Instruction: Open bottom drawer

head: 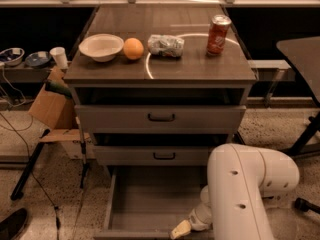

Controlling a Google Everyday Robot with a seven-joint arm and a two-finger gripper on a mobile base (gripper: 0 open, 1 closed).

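The bottom drawer (150,198) sits at the lowest level of the cabinet, pulled out toward the near side. Its plain grey tray interior is exposed, and its front edge reaches the near border of the view.

The gripper (181,229) is at the drawer's near front edge, right of centre. Only a cream-coloured tip is visible. How far the claw is open, and whether it holds anything, cannot be told. The white arm (245,194) rises directly to the right of the gripper and covers the drawer's right portion.

Above the open drawer is the middle drawer front (130,155), with a black bar handle. Above that is the top drawer front (120,118), wider and with a larger handle.

On the cabinet top (200,69), from left to right:
- a white bowl (101,46);
- an orange (133,48), just beside the bowl;
- a crumpled bag (166,45);
- a red soda can (218,35), upright, near the right edge.

A cardboard box (50,106) is to the left of the cabinet. A paper cup (59,57) stands farther back on the left.
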